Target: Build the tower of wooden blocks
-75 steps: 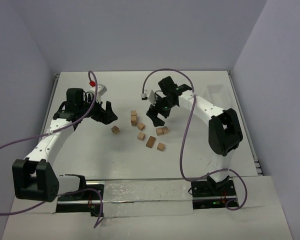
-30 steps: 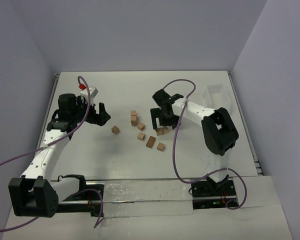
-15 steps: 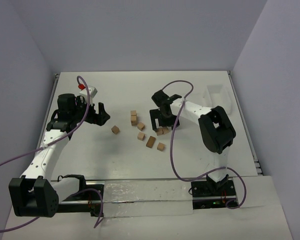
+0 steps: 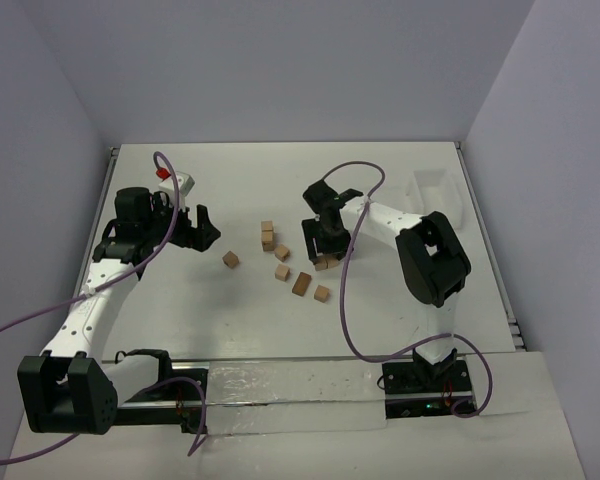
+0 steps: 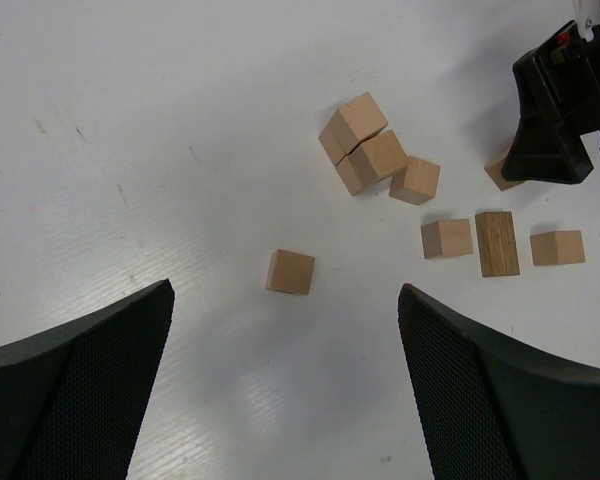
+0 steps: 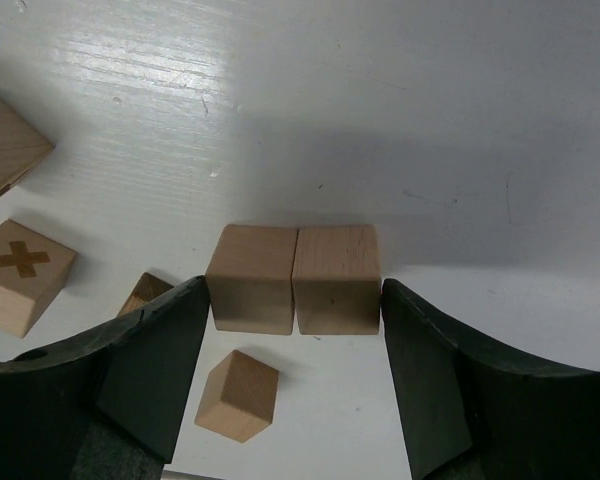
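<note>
Several small tan wood blocks (image 4: 281, 272) lie scattered at mid-table; some are stacked two high. My right gripper (image 4: 323, 256) is down over two blocks lying side by side. In the right wrist view that pair of blocks (image 6: 295, 290) sits between the fingers (image 6: 170, 350), each finger touching an outer face. A loose block (image 6: 238, 395) lies just below the pair, and a block marked with an X (image 6: 20, 275) at the left. My left gripper (image 4: 202, 228) hovers wide open left of the pile, with a single block (image 5: 290, 271) ahead of its fingers (image 5: 480, 380).
A white translucent bin (image 4: 435, 195) stands at the table's right edge behind the right arm. Two touching stacks of two blocks (image 4: 267, 235) stand at the back of the pile. Purple cables loop over both arms. Grey walls close the table on three sides.
The right gripper's jaws have narrowed onto the pair of blocks beneath it. The left arm drew back to the left earlier and has held still for the last second.
</note>
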